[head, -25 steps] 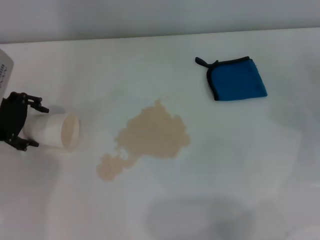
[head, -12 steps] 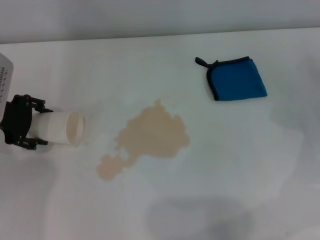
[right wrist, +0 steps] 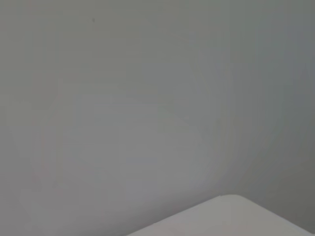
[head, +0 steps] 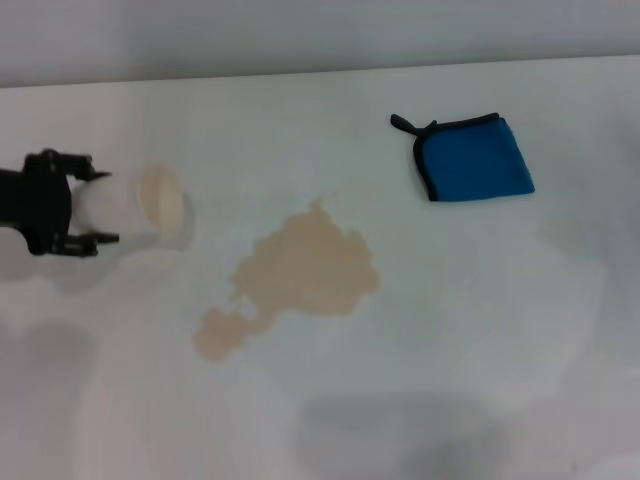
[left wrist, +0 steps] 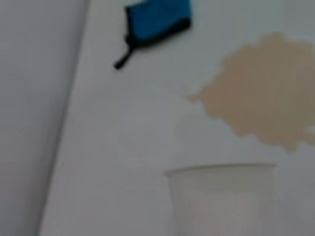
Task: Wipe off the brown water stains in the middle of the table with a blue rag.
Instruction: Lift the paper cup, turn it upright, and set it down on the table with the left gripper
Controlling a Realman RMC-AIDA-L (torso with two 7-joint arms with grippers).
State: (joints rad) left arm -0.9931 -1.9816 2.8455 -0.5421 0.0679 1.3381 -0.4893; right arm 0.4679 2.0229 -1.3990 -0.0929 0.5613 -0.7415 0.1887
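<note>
1 blotchy tan stain (head: 305, 275); folded blue rag (head: 474, 159) apart.

A plain pale grey wall (head: 300, 35) rises behind the far edge of the work surface, evenly lit.

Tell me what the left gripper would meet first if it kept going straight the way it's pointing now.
Holding the paper cup, the left gripper points across the table. Likely bare table first, passing just behind the brown water stains; depth is unclear.
</note>
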